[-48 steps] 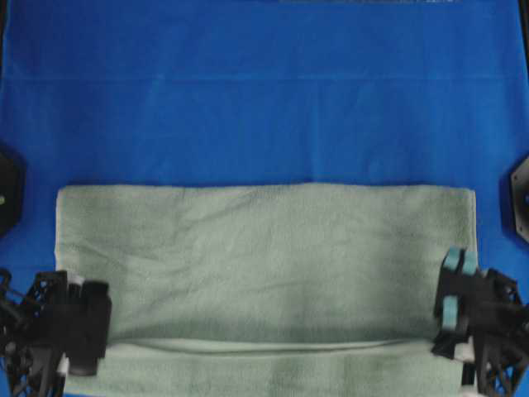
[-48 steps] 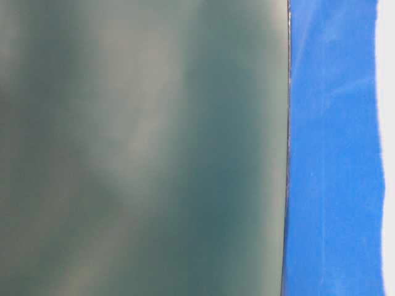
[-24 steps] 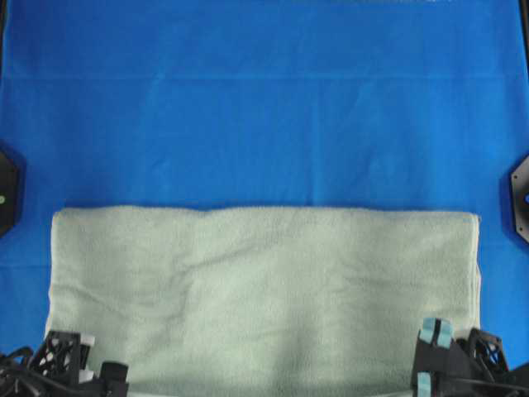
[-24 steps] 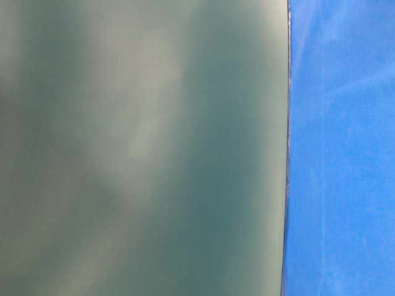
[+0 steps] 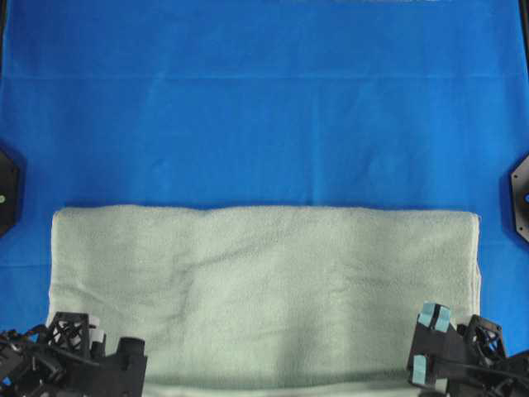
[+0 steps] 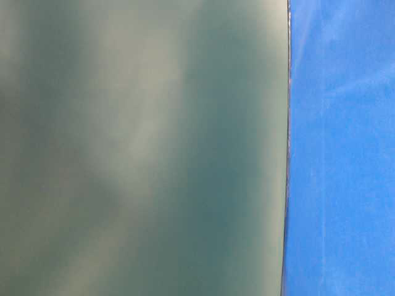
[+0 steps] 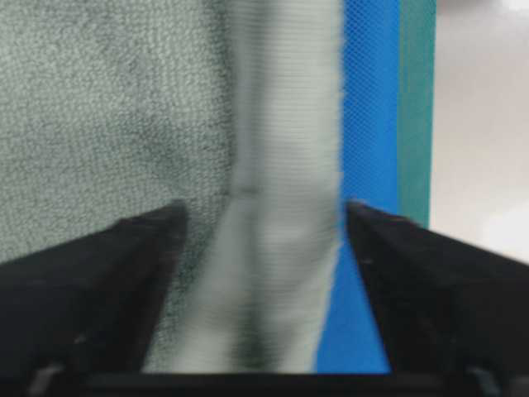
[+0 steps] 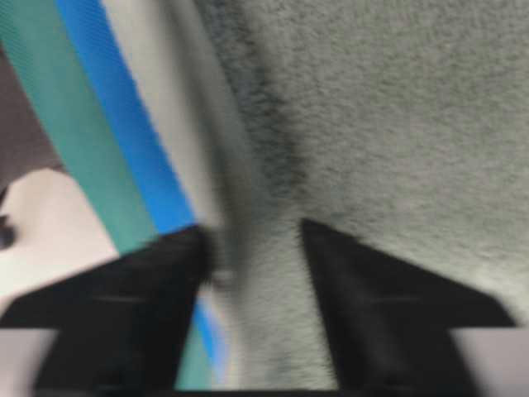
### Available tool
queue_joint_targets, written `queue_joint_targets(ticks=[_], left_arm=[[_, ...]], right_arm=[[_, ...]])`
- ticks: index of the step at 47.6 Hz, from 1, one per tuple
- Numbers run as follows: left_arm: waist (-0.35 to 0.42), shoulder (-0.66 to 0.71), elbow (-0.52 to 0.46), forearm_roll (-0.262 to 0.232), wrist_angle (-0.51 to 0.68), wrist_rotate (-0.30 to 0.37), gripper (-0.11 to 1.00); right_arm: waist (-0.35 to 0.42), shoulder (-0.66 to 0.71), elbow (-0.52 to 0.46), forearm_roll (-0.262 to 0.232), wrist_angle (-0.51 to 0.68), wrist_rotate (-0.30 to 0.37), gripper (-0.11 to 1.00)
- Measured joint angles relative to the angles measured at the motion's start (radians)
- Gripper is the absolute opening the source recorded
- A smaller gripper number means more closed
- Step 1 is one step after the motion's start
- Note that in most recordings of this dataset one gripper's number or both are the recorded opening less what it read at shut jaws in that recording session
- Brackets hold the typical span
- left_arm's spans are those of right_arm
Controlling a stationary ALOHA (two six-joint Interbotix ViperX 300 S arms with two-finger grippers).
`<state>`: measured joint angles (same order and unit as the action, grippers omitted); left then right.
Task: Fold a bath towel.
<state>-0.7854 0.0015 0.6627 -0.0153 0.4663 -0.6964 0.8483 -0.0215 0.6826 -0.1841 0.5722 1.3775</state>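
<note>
The pale green bath towel (image 5: 264, 289) lies flat as a wide folded band on the near half of the table. Up close, it blurs across most of the table-level view (image 6: 136, 148). My left gripper (image 5: 124, 368) sits at its near left corner, open. In the left wrist view, the jaws (image 7: 264, 215) stand wide apart either side of the towel's hemmed edge (image 7: 281, 124). My right gripper (image 5: 426, 341) is open at the near right corner. Its jaws (image 8: 252, 236) straddle the towel's edge without pinching the terry (image 8: 388, 116).
The bright blue table cloth (image 5: 264, 107) covers the table beyond the towel. Black arm bases stand at the left edge (image 5: 7, 190) and the right edge (image 5: 521, 194). A teal strip (image 7: 416, 107) runs along the table's near edge, close beside both grippers.
Both grippers drew the towel's upper layer toward the near edge, and its far edge slid nearer. Both then opened and let go of the corners.
</note>
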Motion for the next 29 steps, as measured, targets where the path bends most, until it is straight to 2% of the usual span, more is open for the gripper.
queue_joint_targets(ticks=[2, 7, 14, 22, 29], left_arm=[[0.005, -0.006, 0.0, 0.0, 0.005, 0.005, 0.84], [0.029, -0.052, 0.0, 0.002, 0.035, 0.012, 0.79], [0.097, -0.173, 0.008, 0.02, 0.12, 0.037, 0.77], [0.207, -0.29, 0.069, 0.031, 0.173, 0.126, 0.77], [0.348, -0.356, 0.133, 0.032, 0.178, 0.227, 0.77]], right_arm=[[0.0, -0.009, 0.0, -0.003, 0.021, 0.0, 0.67], [-0.003, -0.063, 0.0, -0.031, 0.101, 0.002, 0.59], [-0.04, -0.181, 0.005, -0.121, 0.241, 0.0, 0.61], [-0.091, -0.342, 0.067, -0.235, 0.325, -0.005, 0.61], [-0.147, -0.482, 0.152, -0.288, 0.344, -0.005, 0.61]])
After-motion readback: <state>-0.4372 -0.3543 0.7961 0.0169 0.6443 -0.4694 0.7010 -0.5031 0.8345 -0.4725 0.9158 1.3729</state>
